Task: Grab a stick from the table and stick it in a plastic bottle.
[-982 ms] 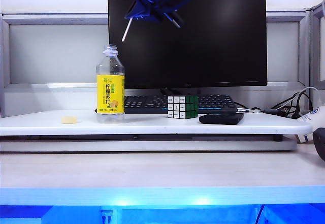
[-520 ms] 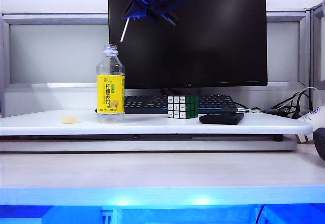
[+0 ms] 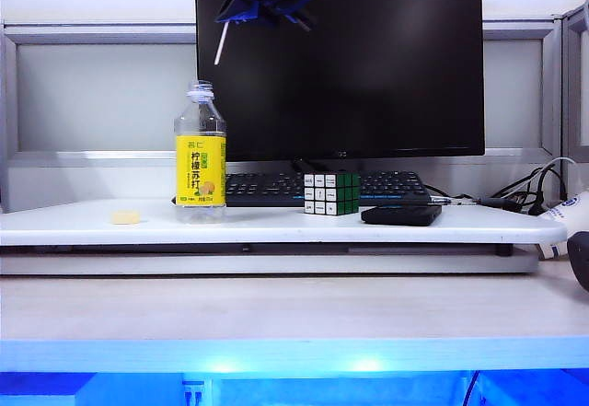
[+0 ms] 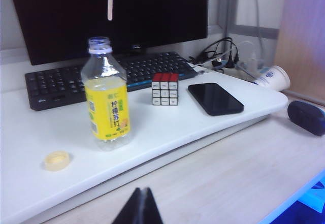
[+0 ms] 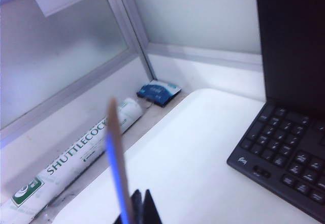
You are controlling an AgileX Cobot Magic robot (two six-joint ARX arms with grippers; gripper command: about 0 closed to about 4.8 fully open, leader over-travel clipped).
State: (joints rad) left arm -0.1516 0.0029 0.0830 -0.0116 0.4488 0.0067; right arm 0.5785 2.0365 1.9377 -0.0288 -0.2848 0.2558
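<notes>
The stick (image 3: 221, 45) is off the worktop, clamped at its upper end in the right gripper (image 3: 241, 10), which sits high at the top of the exterior view in front of the monitor (image 3: 368, 65). The stick hangs nearly upright with a slight tilt, its free end above and a little to the right of the plastic bottle (image 3: 200, 153), well clear of the mouth. In the right wrist view the stick (image 5: 117, 158) runs out from the closed jaws.

The bottle stands upright and uncapped on the raised white shelf board (image 3: 276, 224) (a pale round cap-like piece (image 3: 125, 216) lies beside it). A puzzle cube (image 3: 331, 193), a phone (image 3: 401, 214) and a keyboard (image 3: 386, 185) stand further right.

The left gripper (image 4: 138, 211) is low over the worktop, jaws together, holding nothing.

Judgement: pick-up is complete; alignment over the bottle is in hand. The next move calls for bringing the tip plumb over the narrow mouth, then a straight descent.
</notes>
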